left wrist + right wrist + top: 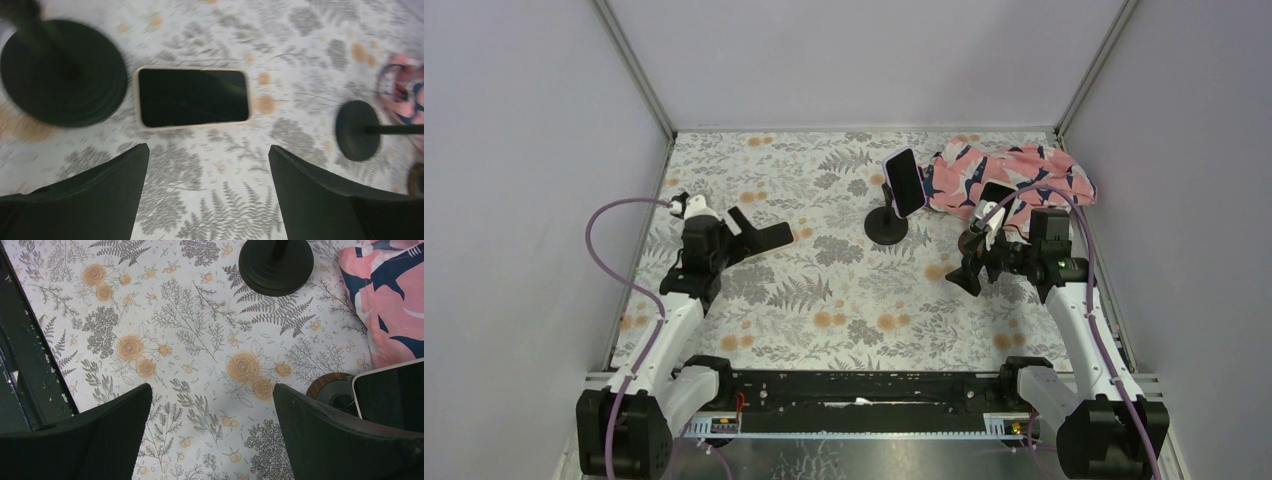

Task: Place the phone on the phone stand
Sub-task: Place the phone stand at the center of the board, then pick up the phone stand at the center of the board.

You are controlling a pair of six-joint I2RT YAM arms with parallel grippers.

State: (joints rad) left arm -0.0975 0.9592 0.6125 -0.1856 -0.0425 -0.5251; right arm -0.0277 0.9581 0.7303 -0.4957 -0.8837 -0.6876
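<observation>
In the left wrist view a phone with a dark screen and a pale case lies flat on the floral table. It is just ahead of my open left gripper, and nothing is between the fingers. A black round stand base sits close to its left, and a smaller black stand is farther right. From above, a pale-cased phone sits on a black phone stand at mid-table. My left gripper is open to its left. My right gripper is open to its right.
A pink patterned cloth lies at the back right. A second phone rests on a wooden-based holder beside my right fingers. The black stand base is ahead of my right gripper. Grey walls enclose the table.
</observation>
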